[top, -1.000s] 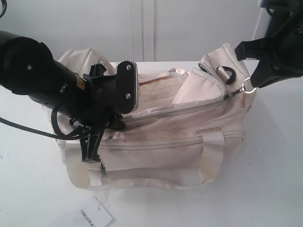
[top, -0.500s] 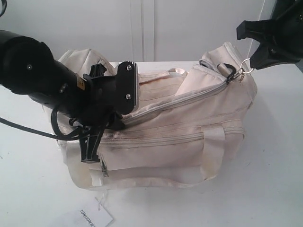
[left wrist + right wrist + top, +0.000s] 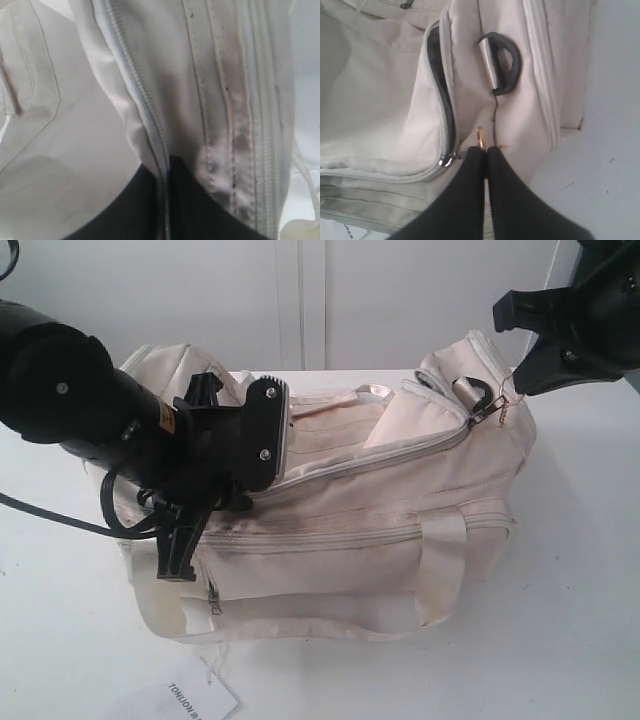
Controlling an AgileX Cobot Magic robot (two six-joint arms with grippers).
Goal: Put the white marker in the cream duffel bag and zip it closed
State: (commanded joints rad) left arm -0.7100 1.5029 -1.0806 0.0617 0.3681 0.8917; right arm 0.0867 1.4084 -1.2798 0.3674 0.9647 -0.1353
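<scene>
One cream duffel bag [image 3: 350, 540] sits at the middle of the white worktop [image 3: 580, 640], and two grippers are on it. At the bag's 2 o'clock end, the right gripper [image 3: 484, 150] has its two black fingers pressed together on the single gold ring pull [image 3: 480, 136] of the curved top zipper. Beside that pull, the zipper gapes enough to show a strip of dark lining [image 3: 436, 65]. One black D-ring [image 3: 506, 62] lies flat on the end panel just past the pull.

At the bag's 9 o'clock end, the left gripper [image 3: 162, 175] shows in its wrist view as two dark fingers that appear closed on a fold of bag fabric along a zipper seam. From the exterior view its fingertips are hidden behind its own body.

One front strap handle [image 3: 440, 565] is visible. One paper tag [image 3: 195, 702] lies at the bag's 7 o'clock, cut off by the frame edge, its print too small to read.

The white marker shows in no view, so whether it lies inside the bag cannot be told.
</scene>
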